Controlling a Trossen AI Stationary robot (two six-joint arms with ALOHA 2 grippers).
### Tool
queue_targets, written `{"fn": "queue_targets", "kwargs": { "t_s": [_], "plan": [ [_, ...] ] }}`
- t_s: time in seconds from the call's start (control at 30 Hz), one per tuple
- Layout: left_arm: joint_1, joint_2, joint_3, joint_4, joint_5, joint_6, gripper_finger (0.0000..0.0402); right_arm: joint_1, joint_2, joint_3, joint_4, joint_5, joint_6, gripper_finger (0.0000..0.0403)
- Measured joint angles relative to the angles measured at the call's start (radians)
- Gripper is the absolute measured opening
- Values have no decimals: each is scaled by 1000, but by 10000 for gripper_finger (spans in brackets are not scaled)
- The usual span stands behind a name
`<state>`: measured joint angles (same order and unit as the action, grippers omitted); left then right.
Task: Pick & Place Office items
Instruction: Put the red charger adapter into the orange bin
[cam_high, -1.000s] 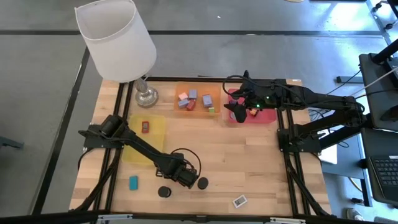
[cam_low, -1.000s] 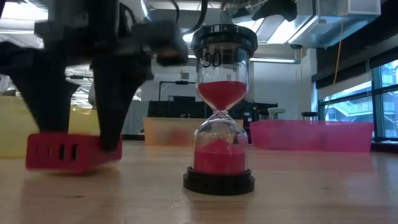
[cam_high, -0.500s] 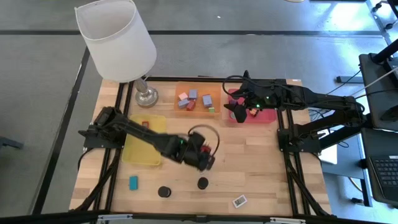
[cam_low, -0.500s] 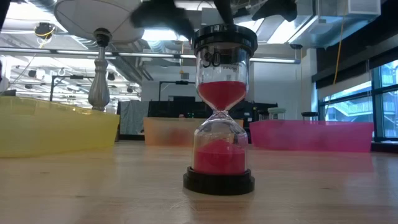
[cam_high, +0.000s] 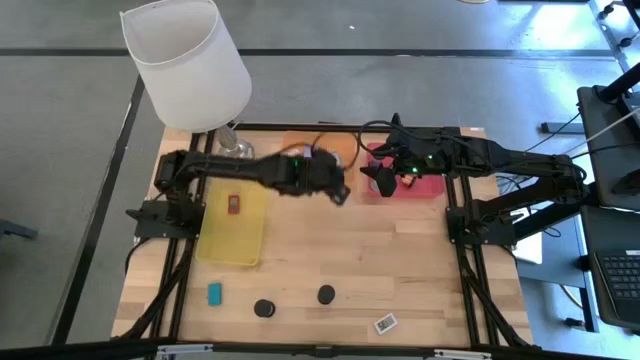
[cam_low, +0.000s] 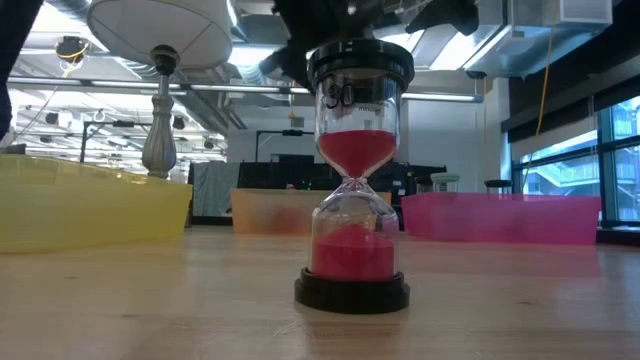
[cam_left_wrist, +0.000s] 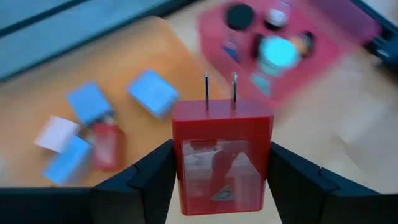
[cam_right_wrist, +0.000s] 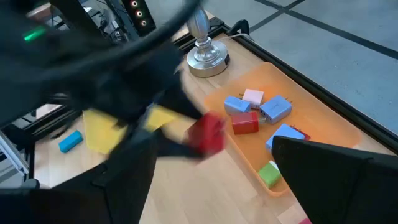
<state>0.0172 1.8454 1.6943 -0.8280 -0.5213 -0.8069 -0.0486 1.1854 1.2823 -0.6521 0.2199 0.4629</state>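
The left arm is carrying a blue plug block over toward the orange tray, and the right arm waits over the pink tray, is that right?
Not quite: the plug block held in the left gripper is red, not blue, as the left wrist view shows. It is being carried toward the orange tray, and the right gripper waits over the pink tray.

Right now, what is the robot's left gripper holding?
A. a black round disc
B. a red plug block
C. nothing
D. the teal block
B: the left wrist view shows the left gripper shut on a red plug block with two metal prongs, over the orange tray.
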Motion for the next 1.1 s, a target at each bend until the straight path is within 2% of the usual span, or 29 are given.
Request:
{"fn": "queue_targets", "kwargs": {
  "t_s": [0.27,0.53,0.77,1.0,1.1],
  "plan": [
    [176,0,0,0,-11,59,216,0,0,0,0,0,0,322],
    [289,10,-1,-2,-45,62,216,0,0,0,0,32,0,322],
    [327,12,-34,2,-118,61,216,0,0,0,0,34,0,322],
    [335,12,-111,72,-114,60,216,0,0,0,0,36,-1,322],
    [334,12,-148,74,-111,40,216,0,0,0,0,70,-1,322]
  ]
}}
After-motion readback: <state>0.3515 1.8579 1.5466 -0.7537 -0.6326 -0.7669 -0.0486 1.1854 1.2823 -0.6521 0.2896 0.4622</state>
